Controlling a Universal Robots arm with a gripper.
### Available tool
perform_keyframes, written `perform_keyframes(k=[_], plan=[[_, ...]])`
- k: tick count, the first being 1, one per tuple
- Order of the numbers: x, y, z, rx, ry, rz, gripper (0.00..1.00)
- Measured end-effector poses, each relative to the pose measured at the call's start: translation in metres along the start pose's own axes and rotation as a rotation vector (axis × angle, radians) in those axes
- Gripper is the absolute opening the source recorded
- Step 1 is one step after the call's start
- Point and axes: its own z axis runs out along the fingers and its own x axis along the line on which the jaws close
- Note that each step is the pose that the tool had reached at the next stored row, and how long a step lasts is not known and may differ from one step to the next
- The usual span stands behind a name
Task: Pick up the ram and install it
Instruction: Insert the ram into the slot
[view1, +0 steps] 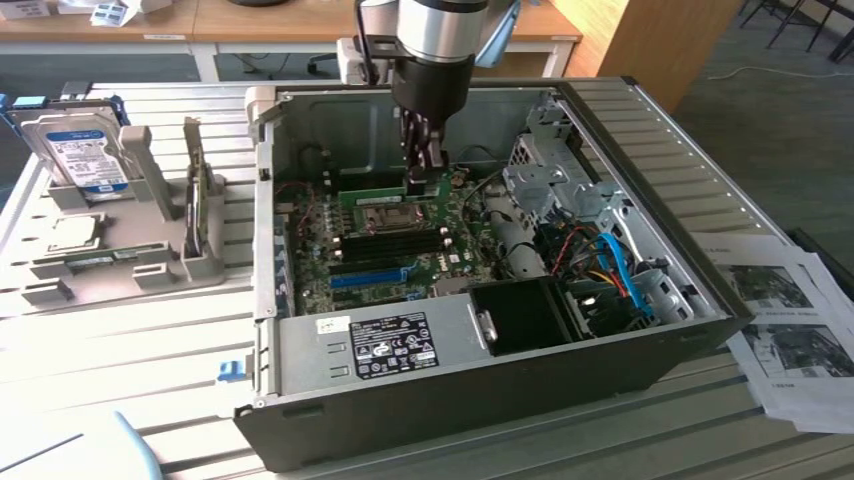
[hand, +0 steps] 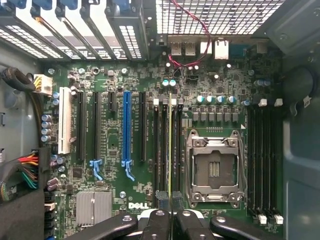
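Gripper (hand: 170, 201) clenched on the ram (hand: 170, 145), fingers (hand: 156, 220) pressed to either face, thin edge showing. Stands down inside the open computer case (view1: 441, 400); beside that, at the exterior view's left, grey holder (view1: 134, 265) with a hard drive (view1: 83, 150) upright. Hangs over the green motherboard (hand: 112, 175). Holds the ram lined along the dark memory slots (hand: 161, 145), between the blue expansion slot (hand: 126, 125) and the empty processor socket (hand: 215, 167), just beside the socket. Cannot tell whether seated or above the slot.

Open case (view1: 694, 180) stands mid-frame on the tabletop (view1: 174, 340), drive rack (view1: 147, 265) at the exterior view's left, papers (view1: 787, 320) at lower right. Inside, the end effector (view1: 420, 180) sits over the motherboard (view1: 400, 250), gripping the ram (hand: 170, 145) beside the processor socket (hand: 215, 170).
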Motion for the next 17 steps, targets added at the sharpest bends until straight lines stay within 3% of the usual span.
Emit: perform_keyframes(k=[17], plan=[[0.000, -0.0005, 0.0138, -0.0001, 0.0000, 0.003, 0.11]])
